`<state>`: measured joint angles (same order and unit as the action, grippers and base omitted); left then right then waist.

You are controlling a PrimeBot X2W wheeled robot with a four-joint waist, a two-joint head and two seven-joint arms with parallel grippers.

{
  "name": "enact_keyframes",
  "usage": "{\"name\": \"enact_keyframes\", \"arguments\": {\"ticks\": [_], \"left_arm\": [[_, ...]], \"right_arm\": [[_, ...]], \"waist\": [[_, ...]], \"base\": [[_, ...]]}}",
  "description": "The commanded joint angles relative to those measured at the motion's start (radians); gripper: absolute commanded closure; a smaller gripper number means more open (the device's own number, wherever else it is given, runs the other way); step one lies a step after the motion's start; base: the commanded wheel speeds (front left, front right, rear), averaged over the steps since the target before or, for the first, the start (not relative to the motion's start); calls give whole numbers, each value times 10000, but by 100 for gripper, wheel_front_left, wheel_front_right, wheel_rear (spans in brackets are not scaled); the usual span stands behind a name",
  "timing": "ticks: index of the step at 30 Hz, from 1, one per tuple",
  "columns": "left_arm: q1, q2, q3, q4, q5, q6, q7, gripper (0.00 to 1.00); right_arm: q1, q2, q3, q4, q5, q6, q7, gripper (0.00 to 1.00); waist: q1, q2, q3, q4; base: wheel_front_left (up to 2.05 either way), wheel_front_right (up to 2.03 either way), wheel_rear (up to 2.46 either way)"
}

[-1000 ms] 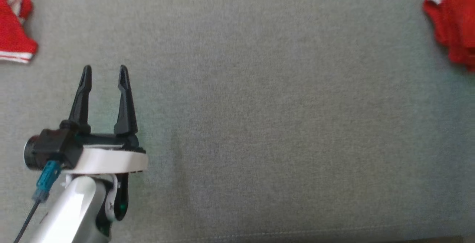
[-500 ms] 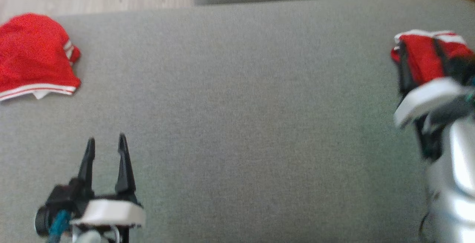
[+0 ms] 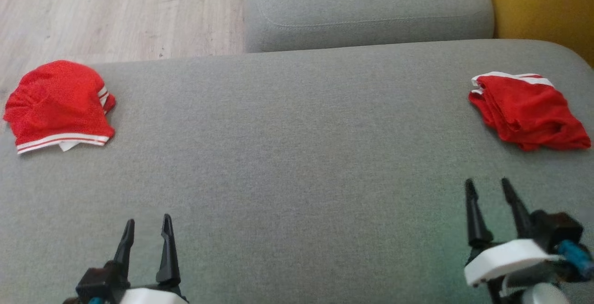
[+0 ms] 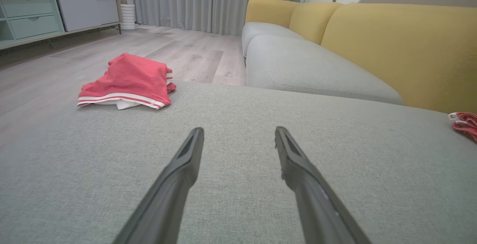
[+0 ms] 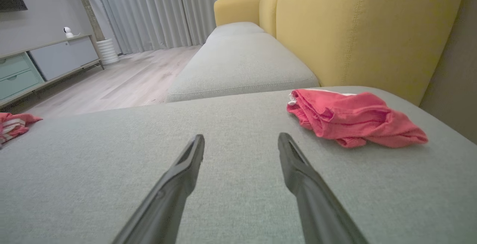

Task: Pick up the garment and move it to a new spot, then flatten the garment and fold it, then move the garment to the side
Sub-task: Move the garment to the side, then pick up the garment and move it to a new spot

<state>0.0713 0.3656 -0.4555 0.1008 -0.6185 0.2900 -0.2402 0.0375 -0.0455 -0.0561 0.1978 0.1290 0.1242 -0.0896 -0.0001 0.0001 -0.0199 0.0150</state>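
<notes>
**Right gripper backs off the red garment; both grippers empty**

Nearest the robot, the left gripper (image 3: 147, 223) and the right gripper (image 3: 487, 183) hover low over the grey sofa cushion (image 3: 297, 164). Their fingers point away from the body, spread wide, with nothing between them. Half a second ago the right gripper was up against the red garment. Now it sits closer to the robot, with bare cushion between its tips and the cloth. The head camera has also tilted up, so the wider picture is a change of view, not a move of the things.

Further out, the red garment (image 3: 529, 113) lies in a layered bundle near the cushion's right edge, its white-striped hem at the back. Well apart from it, at the left edge, lies a second red garment (image 3: 58, 102). I judge the move to the side finished, or nearly so. Beyond are another grey cushion (image 3: 366, 11) and the wooden floor (image 3: 116, 11).
</notes>
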Motion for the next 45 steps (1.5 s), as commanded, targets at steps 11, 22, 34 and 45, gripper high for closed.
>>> {"name": "enact_keyframes", "arguments": {"ticks": [11,22,34,45], "left_arm": [[-558,5,173,249,-159,-137,-87,0],[-833,-8,103,344,-143,-183,-46,0],[-727,431,418,-23,-169,48,30,0],[-279,826,958,-748,-310,390,3,0]], "right_arm": [[-29,-48,731,-568,102,65,40,0],[163,-48,774,-629,79,65,92,0],[260,-47,1178,-726,397,65,70,0],[-34,-47,1783,-612,493,65,162,0]], "waist": [[1,-1,-34,-118],[1,-1,-78,555],[1,-1,-280,4026],[1,-1,-172,4898]], "base": [[0,0,0],[0,0,0],[0,0,0],[0,0,0]]}}
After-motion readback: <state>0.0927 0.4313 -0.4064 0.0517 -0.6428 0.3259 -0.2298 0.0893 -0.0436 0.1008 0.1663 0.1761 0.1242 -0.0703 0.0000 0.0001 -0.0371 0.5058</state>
